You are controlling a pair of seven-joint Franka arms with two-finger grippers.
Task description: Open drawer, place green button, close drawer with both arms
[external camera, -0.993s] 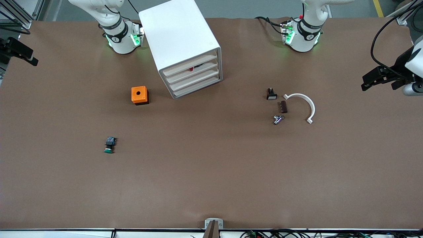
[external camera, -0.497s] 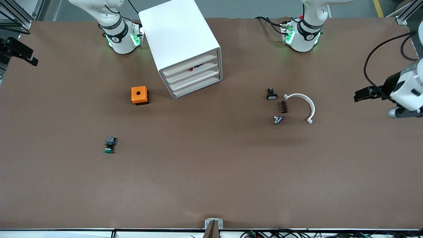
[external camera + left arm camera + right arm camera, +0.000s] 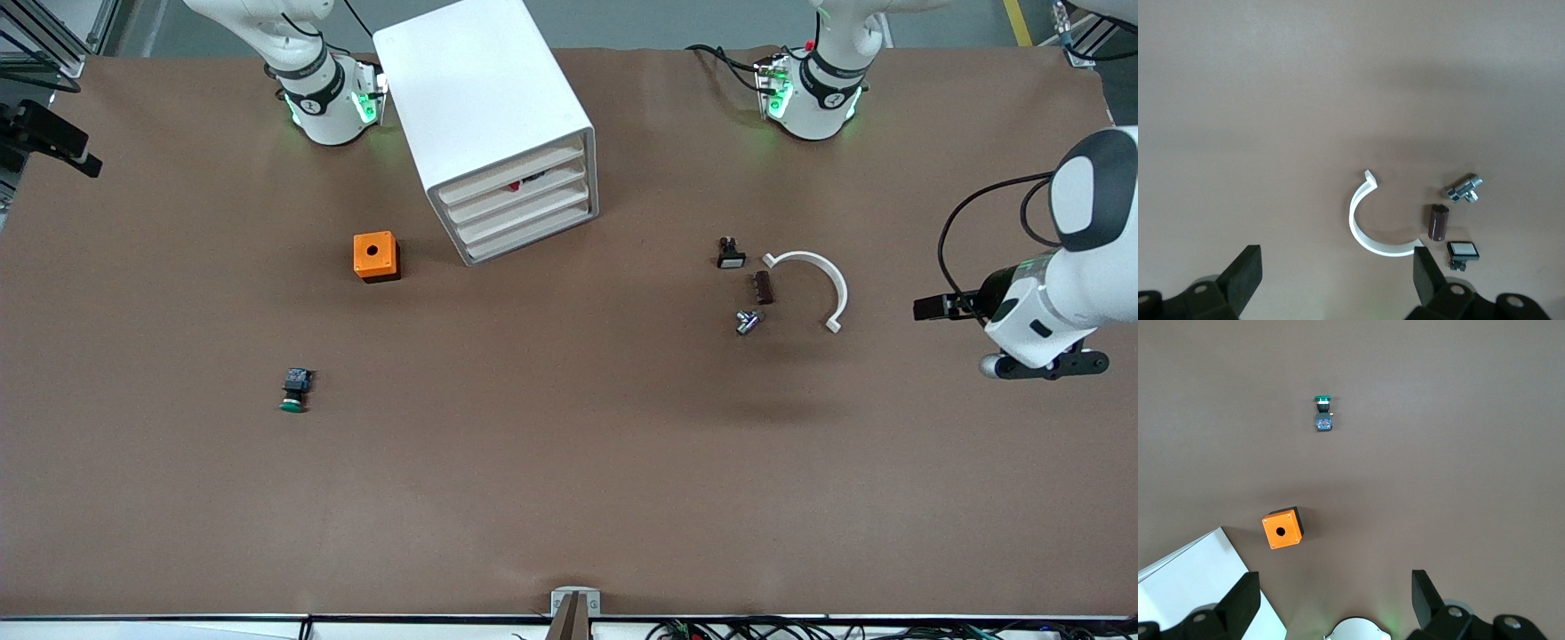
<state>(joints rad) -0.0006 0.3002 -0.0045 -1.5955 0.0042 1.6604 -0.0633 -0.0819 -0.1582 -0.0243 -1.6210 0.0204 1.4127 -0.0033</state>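
Note:
The button [image 3: 294,389], green cap on a black-and-blue body, lies on its side on the brown table toward the right arm's end, nearer the front camera than the orange cube [image 3: 376,256]. All four drawers [image 3: 518,210] sit pushed into the white cabinet [image 3: 484,98]. My left arm [image 3: 1067,284] hangs high over the left arm's end of the table. My left gripper [image 3: 1337,280] is open and empty above a white arc [image 3: 1361,230]. My right gripper [image 3: 1335,600] waits open and empty, high over its own base. From there I see the button [image 3: 1323,413] and the cube [image 3: 1281,528].
A white arc [image 3: 822,283], a brown cylinder [image 3: 763,287], a small metal fitting [image 3: 748,322] and a black part with a white face [image 3: 731,254] lie together toward the left arm's end. Something red and black [image 3: 524,184] shows in the gap above the second drawer.
My left arm has swung toward the front camera and inward toward the cluster of small parts. The button, the cube and the cabinet have not moved.

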